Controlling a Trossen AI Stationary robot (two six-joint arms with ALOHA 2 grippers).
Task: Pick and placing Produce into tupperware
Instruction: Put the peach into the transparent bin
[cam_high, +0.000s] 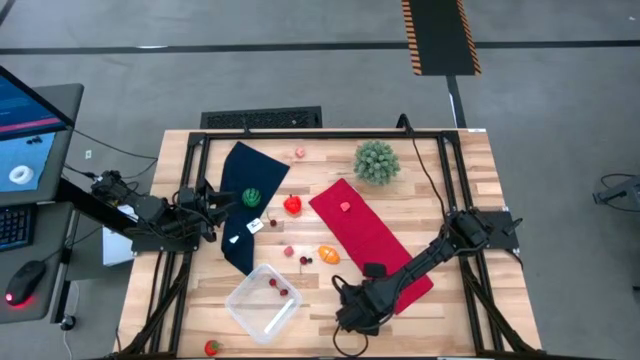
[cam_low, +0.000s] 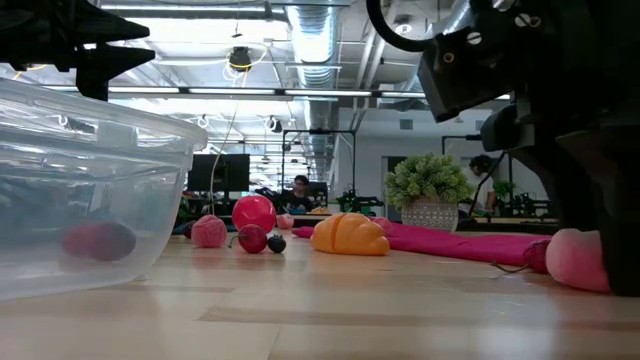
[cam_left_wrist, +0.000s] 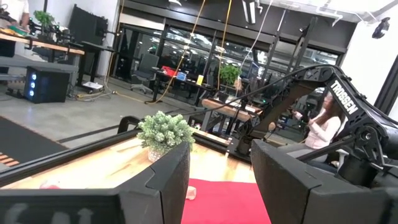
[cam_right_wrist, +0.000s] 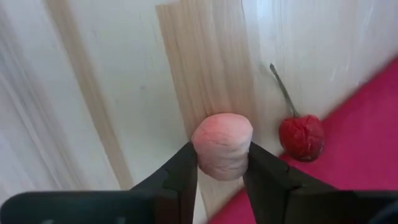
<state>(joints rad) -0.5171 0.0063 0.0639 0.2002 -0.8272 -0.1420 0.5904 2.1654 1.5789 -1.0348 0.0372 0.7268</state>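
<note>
The tupperware (cam_high: 263, 302), a clear shallow box, sits near the table's front edge with two red produce pieces (cam_high: 278, 288) in it. To its right my right gripper (cam_high: 350, 316) points down, shut on a pink produce piece (cam_right_wrist: 222, 144). A red berry with a stem (cam_right_wrist: 301, 137) lies just beside it at the edge of the red cloth (cam_high: 370, 240). More produce lies around: an orange piece (cam_high: 328, 254), a red one (cam_high: 292, 205), a green one (cam_high: 252, 197). My left gripper (cam_left_wrist: 221, 155) waits at the table's left side, raised, open, with nothing between its fingers. My right gripper pinches the pink produce piece by its two opposite sides (cam_right_wrist: 202, 152) between its two fingers (cam_right_wrist: 183, 171). The fingers come from above, pointing down. In the low view the piece (cam_low: 577, 258) appears to rest on the table beside the dark finger.
A dark blue cloth (cam_high: 245, 205) lies at the left centre and a spiky green plant ball (cam_high: 377, 162) stands at the far side. A strawberry (cam_high: 213, 347) lies at the front edge, left of the tupperware. Small dark and pink pieces (cam_high: 298, 256) lie between box and cloths.
</note>
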